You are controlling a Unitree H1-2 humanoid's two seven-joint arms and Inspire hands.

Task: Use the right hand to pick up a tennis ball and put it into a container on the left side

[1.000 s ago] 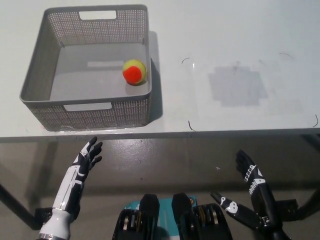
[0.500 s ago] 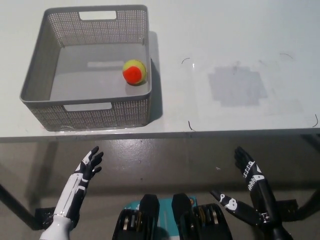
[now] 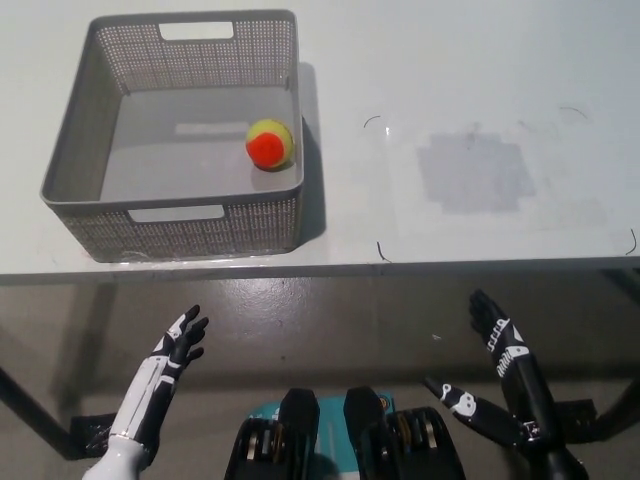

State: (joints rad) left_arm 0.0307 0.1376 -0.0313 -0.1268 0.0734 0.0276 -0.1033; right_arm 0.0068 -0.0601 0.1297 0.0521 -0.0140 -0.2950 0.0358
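A yellow and orange tennis ball (image 3: 270, 143) lies inside the grey mesh basket (image 3: 80, 135), near its right wall, at the table's left. My black right hand (image 3: 495, 345) hangs open below the table's front edge at the lower right, holding nothing. At the lower left, also under the table edge, my white left hand (image 3: 172, 348) rests with its fingers spread.
The white table (image 3: 450, 60) carries a grey rectangular patch (image 3: 475, 172) right of the basket and thin black corner marks around it. Table legs and floor show below the front edge (image 3: 400, 264).
My left hand has sunk a little lower and farther from the table edge. The right hand has barely moved. The ball and basket stay put.
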